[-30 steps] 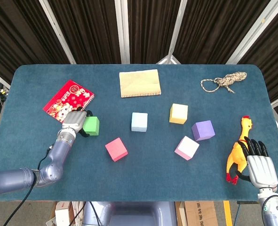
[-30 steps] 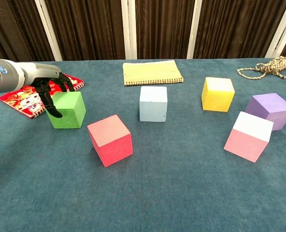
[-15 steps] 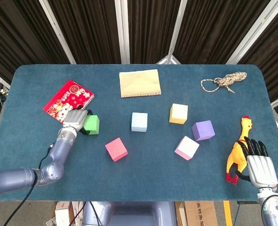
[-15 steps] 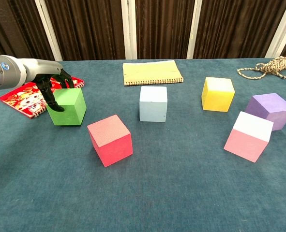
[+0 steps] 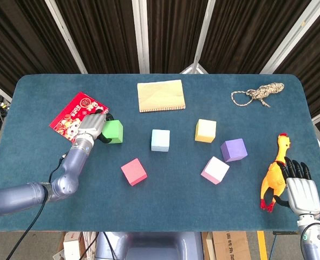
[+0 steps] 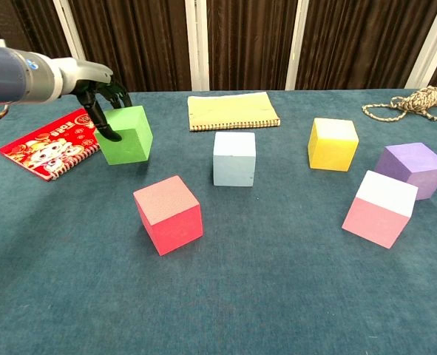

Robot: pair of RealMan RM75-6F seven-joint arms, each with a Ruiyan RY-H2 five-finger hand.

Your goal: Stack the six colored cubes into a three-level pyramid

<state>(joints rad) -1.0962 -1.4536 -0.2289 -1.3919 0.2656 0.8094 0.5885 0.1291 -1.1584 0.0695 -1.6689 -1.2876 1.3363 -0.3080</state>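
six cubes lie unstacked. left hand (image 6: pixel 100 83) pinches the green cube (image 6: pixel 126 134) and holds it tilted off the table, left of the light blue cube (image 6: pixel 234 157), likely carrying it toward a base row. right hand (image 5: pixel 299 190), far right of that cube, rests with fingers spread, idle.

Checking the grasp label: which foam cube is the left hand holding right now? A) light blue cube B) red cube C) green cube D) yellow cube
C: the left hand has its fingers wrapped on the green foam cube, tilted beside the red picture booklet; the other cubes sit untouched.
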